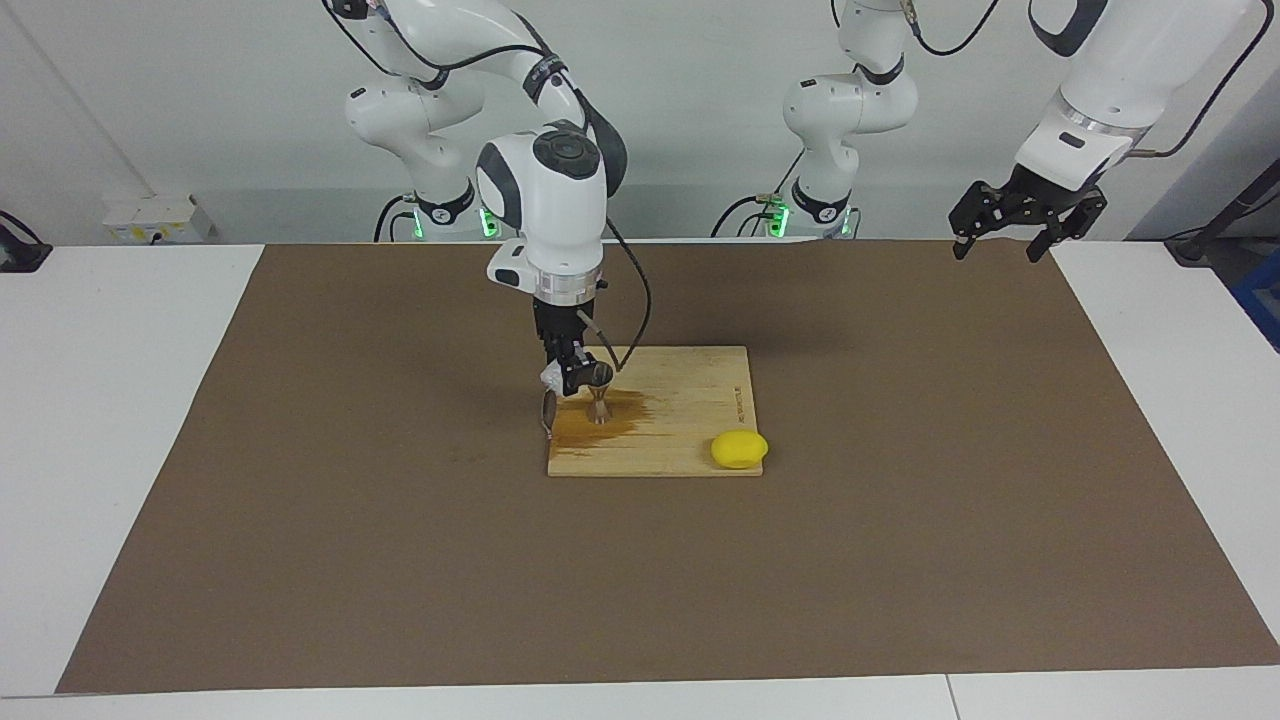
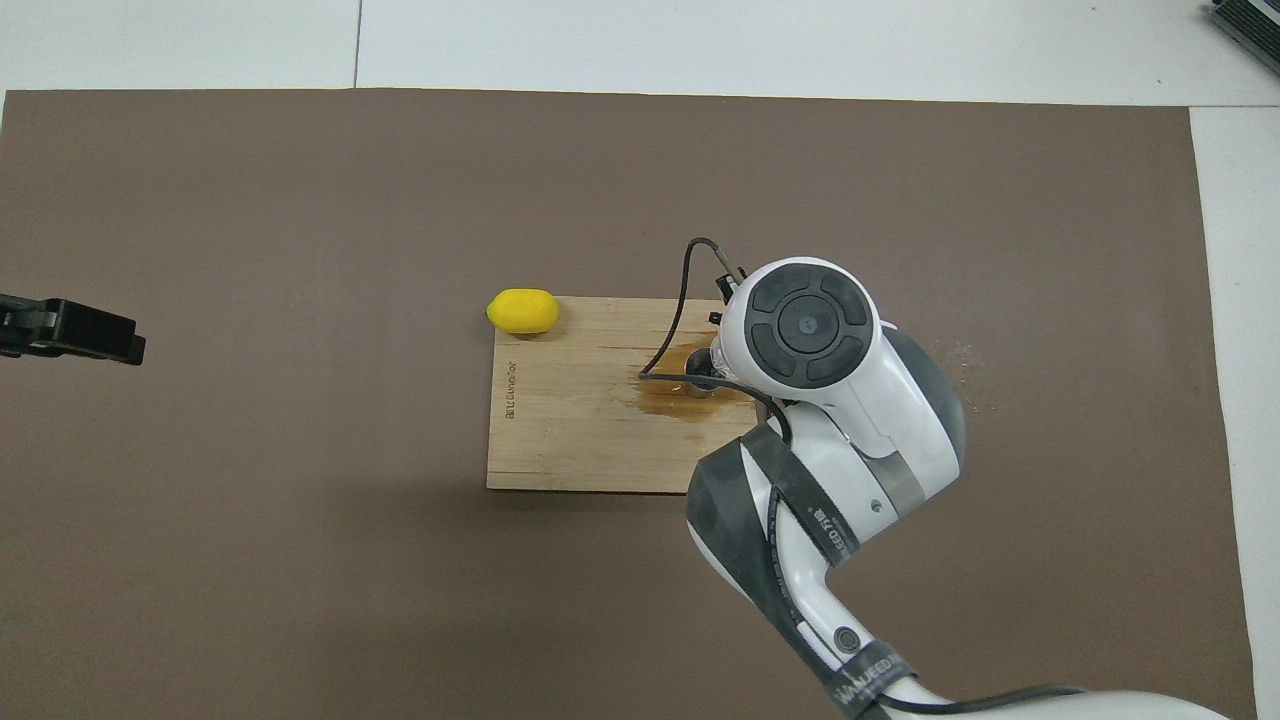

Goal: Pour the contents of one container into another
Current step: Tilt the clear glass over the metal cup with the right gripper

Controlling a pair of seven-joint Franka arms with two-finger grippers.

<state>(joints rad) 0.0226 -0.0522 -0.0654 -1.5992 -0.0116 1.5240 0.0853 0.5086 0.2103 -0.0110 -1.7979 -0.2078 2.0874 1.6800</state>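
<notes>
— Right gripper, item one on your list: where does it stand?

— You have it low over the wooden board, at the board's end toward the right arm, fingers pinched on the small glass cup. Your cup is off the board, level with the top of the jigger and just beside it. Whether cup and jigger touch, I cannot tell. In your overhead view the right arm's wrist covers most of the cup, but the jigger's mouth shows beside it.

— Item two, the jigger?

— Silvery, hourglass-shaped, upright on the board, standing in a brown wet stain that spreads over that end of the wood.

— Item three, your left gripper?

— Waiting, raised over the edge of the brown mat at the left arm's end of the table, fingers spread, nothing in them.

— Anything further to enter?

— One yellow lemon, at the board's corner farther from the robots and toward the left arm's end, partly overhanging the edge. Well apart from the jigger.
</notes>
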